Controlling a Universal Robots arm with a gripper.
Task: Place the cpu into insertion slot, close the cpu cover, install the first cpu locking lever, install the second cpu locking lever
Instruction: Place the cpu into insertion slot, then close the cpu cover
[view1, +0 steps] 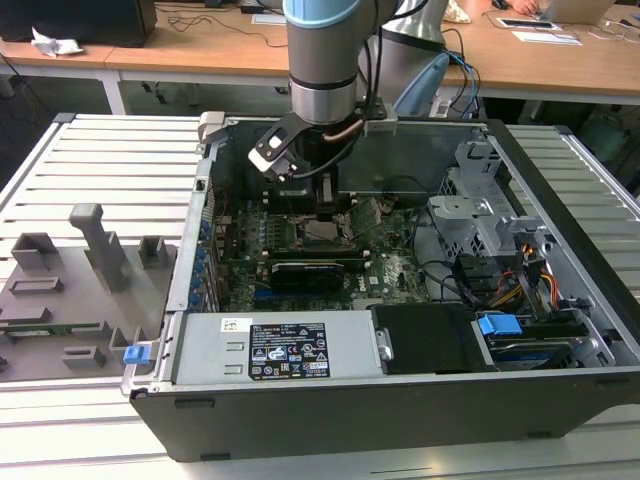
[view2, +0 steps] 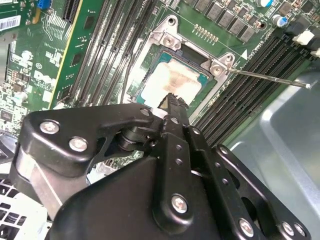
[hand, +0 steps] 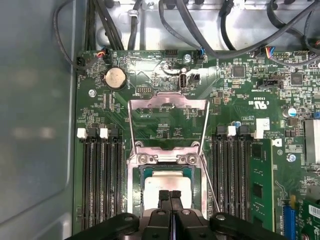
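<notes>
We are seeing the cpu (hand: 167, 182) lying flat inside the insertion slot (hand: 134, 190), its silvery top facing up. The gripper (hand: 170, 194) is hovering directly over the slot with its two fingers pressed together and nothing between them; we cannot tell whether the tips are touching the chip. The cpu cover (hand: 168, 103) is lying open, folded away from the slot at its hinge edge. A thin locking lever (view2: 265, 77) is sticking out free from one corner of the slot, reaching over the memory slots (hand: 102, 180) beside it.
</notes>
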